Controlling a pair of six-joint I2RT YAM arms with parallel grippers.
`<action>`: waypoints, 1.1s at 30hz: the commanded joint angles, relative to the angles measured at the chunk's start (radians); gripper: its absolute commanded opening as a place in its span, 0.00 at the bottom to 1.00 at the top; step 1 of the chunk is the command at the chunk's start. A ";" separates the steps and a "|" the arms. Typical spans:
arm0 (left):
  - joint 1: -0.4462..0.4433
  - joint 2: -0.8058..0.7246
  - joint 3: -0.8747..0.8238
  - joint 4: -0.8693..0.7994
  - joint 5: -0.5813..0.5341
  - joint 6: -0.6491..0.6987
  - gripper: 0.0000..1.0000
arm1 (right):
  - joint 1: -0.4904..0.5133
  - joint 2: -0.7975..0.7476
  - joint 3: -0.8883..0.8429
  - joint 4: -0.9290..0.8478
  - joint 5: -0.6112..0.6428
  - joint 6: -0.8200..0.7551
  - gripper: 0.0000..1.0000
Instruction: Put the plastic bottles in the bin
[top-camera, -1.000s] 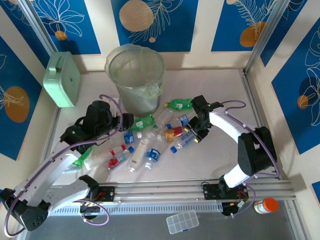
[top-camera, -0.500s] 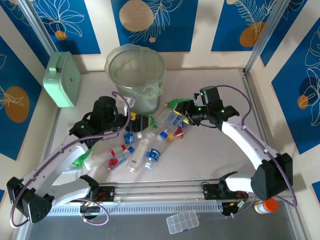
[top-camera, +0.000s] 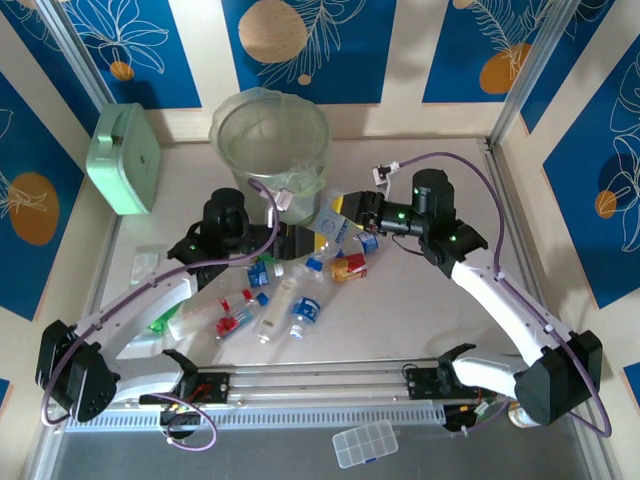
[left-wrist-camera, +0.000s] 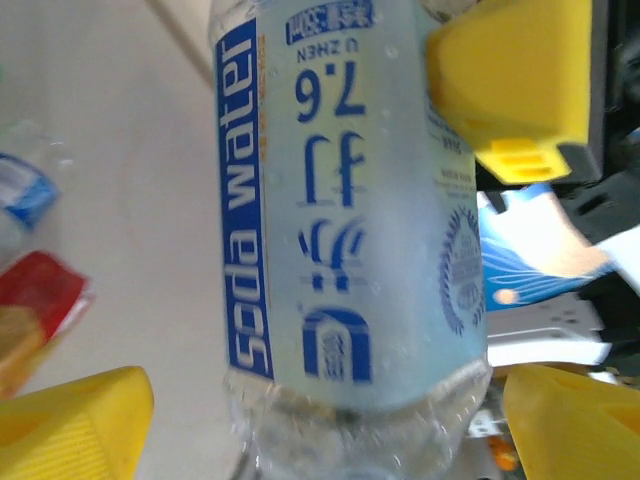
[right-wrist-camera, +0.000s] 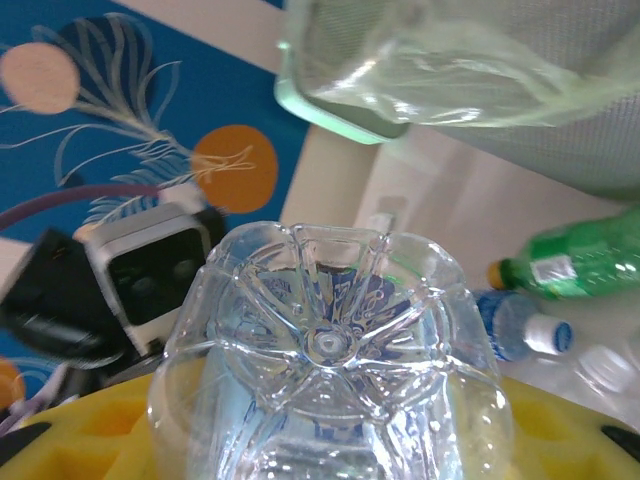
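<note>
The bin (top-camera: 268, 195) stands at the back centre, lined with a clear bag, and its wall also shows in the right wrist view (right-wrist-camera: 470, 60). My right gripper (top-camera: 345, 213) is shut on a clear blue-labelled bottle (top-camera: 333, 228) just right of the bin. That bottle's base faces the right wrist camera (right-wrist-camera: 335, 340) between the yellow fingers of my right gripper (right-wrist-camera: 330, 425). My left gripper (top-camera: 298, 240) is open, its fingers (left-wrist-camera: 70, 420) wide on either side of a soda water bottle (left-wrist-camera: 340, 200). Several more plastic bottles (top-camera: 290, 300) lie in a pile on the table.
A mint-green box (top-camera: 125, 158) leans on the left wall. A green bottle (right-wrist-camera: 580, 265) and a blue-capped one (right-wrist-camera: 520, 325) lie below the right gripper. A clear organiser box (top-camera: 365, 443) sits in front of the rail (top-camera: 330, 385).
The right arm has lifted the clear bottle out of the pile and swung it left toward the bin. The left gripper has slid right toward it and opened.
</note>
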 joint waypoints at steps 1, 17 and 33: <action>-0.009 0.026 -0.026 0.283 0.153 -0.160 0.89 | 0.004 -0.036 -0.033 0.178 -0.103 0.022 0.45; -0.021 0.054 -0.049 0.567 0.196 -0.334 0.68 | 0.039 -0.048 -0.074 0.309 -0.155 0.067 0.45; -0.042 0.052 -0.050 0.624 0.205 -0.355 0.41 | 0.067 -0.092 -0.013 0.120 -0.062 -0.044 0.81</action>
